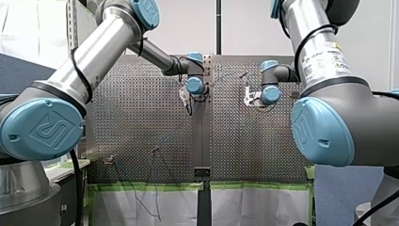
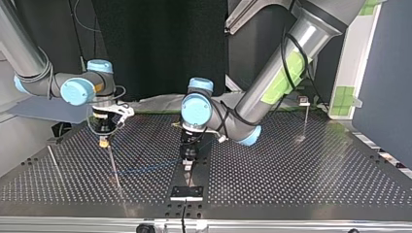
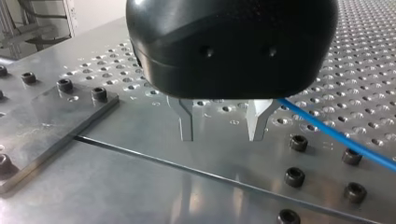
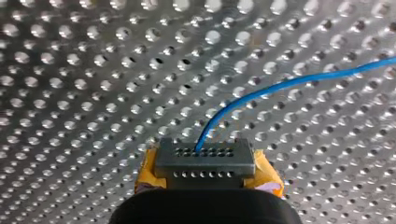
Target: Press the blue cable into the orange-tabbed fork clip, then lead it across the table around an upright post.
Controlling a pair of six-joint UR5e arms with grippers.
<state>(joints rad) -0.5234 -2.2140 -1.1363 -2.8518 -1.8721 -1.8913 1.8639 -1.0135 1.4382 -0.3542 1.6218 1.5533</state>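
Hovering over the perforated metal table [image 3: 140, 186] at its central seam, my left arm's black gripper [image 3: 221, 136] has its metal fingers spread apart, with nothing between them. The thin blue cable [image 3: 336, 134] passes just beside one finger. My right arm's yellow-padded gripper [image 4: 205, 161] is clamped on a grey block that the cable runs into, well in from the table's edges.

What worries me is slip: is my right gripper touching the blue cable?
Not touching. The right wrist view shows the blue cable running into a grey block clamped inside my right gripper.

Silver arms [image 1: 101, 49], blue caps [image 1: 42, 129], black left gripper [image 3: 219, 136].
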